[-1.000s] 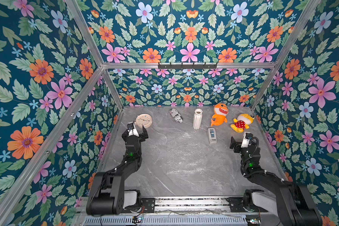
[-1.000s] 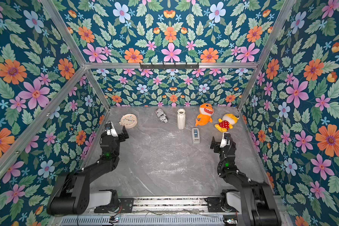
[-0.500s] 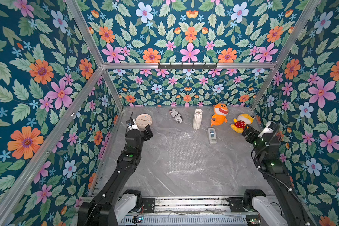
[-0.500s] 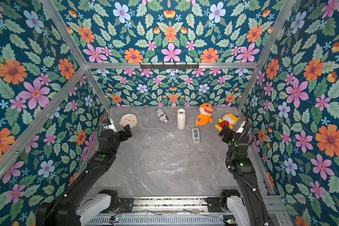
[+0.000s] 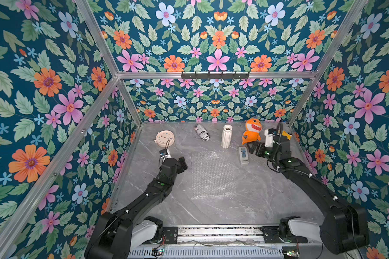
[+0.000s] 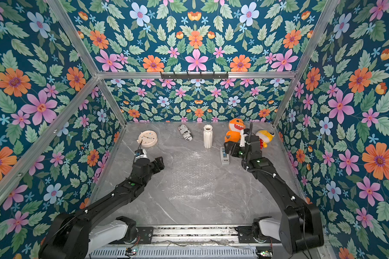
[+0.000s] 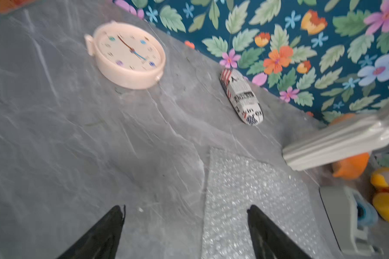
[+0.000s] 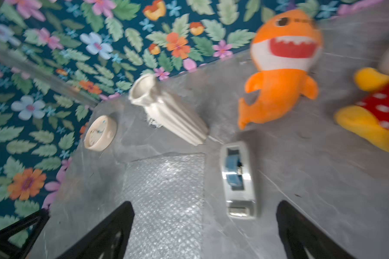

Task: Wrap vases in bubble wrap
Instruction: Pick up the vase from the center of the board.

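In a top view the right arm (image 5: 279,149) hides most of the yellow plush (image 5: 286,134). In the left wrist view the vase (image 7: 346,139) has its rim cut off at the edge and covers much of the orange shark plush (image 7: 350,166). The right wrist view is blurred.

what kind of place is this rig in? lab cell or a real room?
Most likely a staged robot test cell, not a lived-in room: floral wallpaper panels on an aluminium frame, a left arm and right arm on a front rail, and props like a vase and bubble wrap laid out.
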